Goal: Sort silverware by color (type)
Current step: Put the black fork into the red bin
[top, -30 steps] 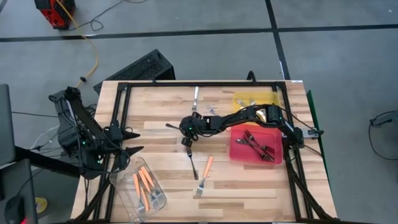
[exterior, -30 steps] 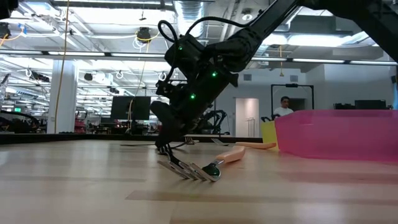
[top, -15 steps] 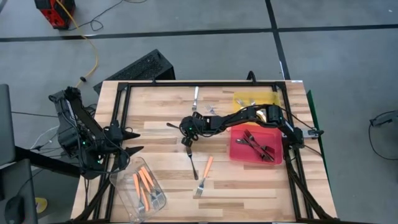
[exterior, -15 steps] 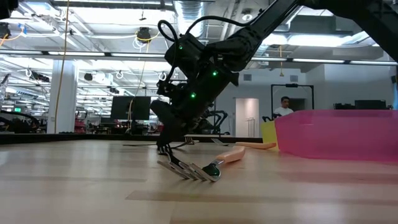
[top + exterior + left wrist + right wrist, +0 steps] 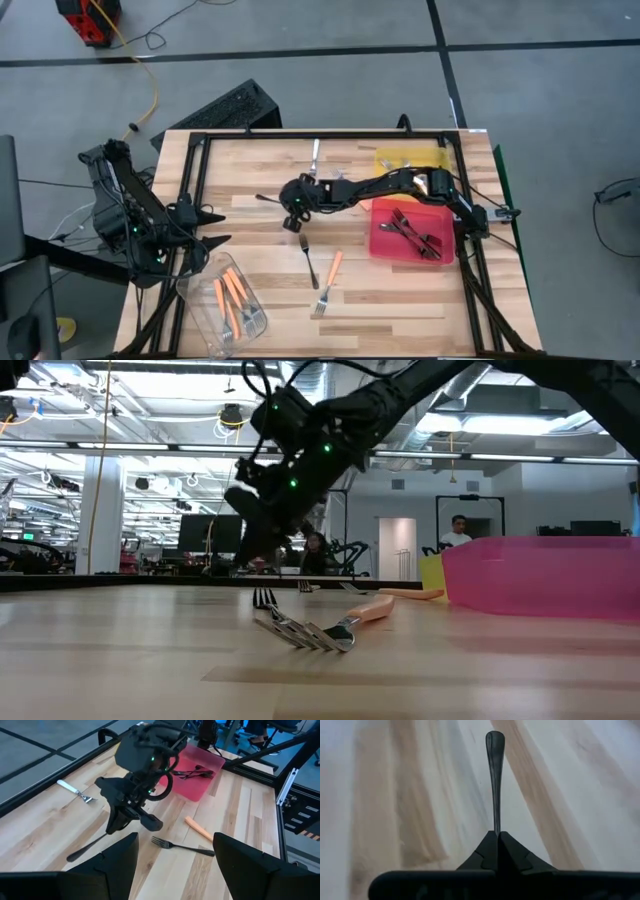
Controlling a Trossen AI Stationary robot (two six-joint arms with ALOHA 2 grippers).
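red tray (image 5: 380, 245) right of centre with dark forks (image 5: 415, 232) — right gripper (image 5: 291, 222) clenched on a dark fork (image 5: 87, 848)

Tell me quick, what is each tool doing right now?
Left tool: open, empty, waiting at the table's left edge.
Right tool: shut on a dark fork, lifted over the table.

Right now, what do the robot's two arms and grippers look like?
Both arms are black, jointed links with cables looped along them. The right arm has a gold-coloured joint and green indicator lights near its wrist; its right gripper ends in two slim dark fingers. The left gripper has two pointed black fingers.
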